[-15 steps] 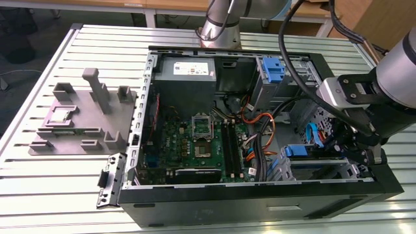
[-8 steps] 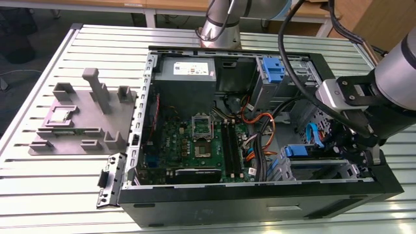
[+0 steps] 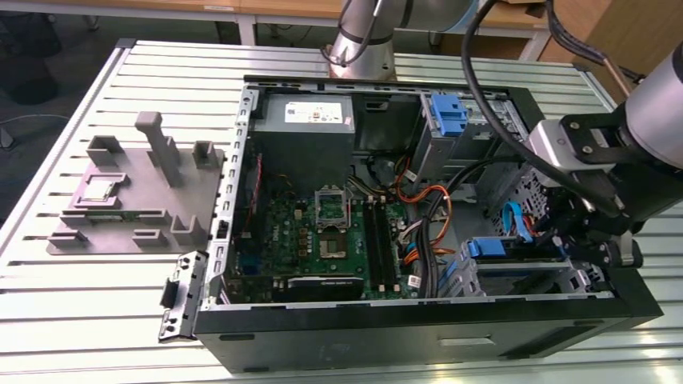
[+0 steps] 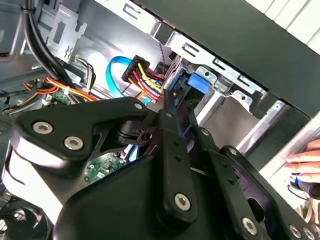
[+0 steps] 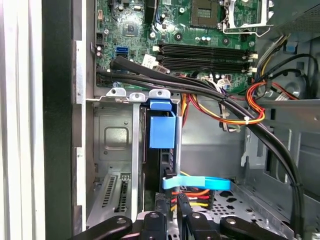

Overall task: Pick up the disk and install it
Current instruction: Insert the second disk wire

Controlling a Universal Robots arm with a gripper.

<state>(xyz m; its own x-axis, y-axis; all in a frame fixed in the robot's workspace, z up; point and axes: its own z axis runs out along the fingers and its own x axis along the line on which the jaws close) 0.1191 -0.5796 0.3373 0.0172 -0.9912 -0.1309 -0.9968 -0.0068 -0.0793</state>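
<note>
While lowered into the case: pincer [image 5: 172, 220] at the bottom of the first wrist view, fingers nearly together around the disk's rear edge.
Disk [image 5: 162, 132]: upright in the drive cage, frame centre, blue carrier outward.
Risk: loose cables [image 5: 210, 100] near the bay may snag; a tilted disk could jam.
Hand [image 4: 305, 160]: right edge, close to the case.

Matt black plastic on gripper [image 4: 172, 107] links, with shiny metal screws. Glossy blue plastic on disk [image 5: 162, 131] carrier. Bare dull grey sheet metal for drive cage [image 5: 112, 145]. Ribbed, brushed aluminium table [image 3: 96, 280].
</note>
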